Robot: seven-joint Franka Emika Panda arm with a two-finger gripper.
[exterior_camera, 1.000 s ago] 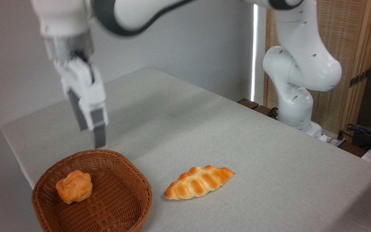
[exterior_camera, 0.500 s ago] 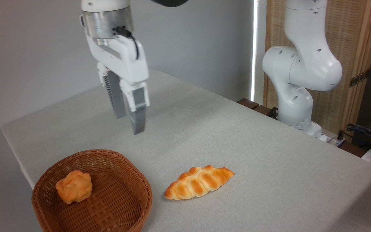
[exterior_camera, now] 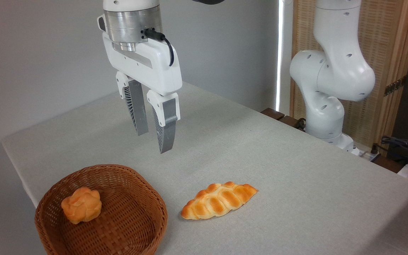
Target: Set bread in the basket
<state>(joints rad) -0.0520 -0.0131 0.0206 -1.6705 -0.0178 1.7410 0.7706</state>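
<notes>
The bun (exterior_camera: 81, 205) lies inside the basket (exterior_camera: 133, 226) at the front left of the table (exterior_camera: 296, 198). Just beside the basket lies a loaf (exterior_camera: 219, 200). Behind them, the empty end effector (exterior_camera: 153, 141) hangs above the table, fingers wide apart.

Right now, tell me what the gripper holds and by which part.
Nothing. The gripper hangs open and empty above the table; the bun lies in the basket.
</notes>
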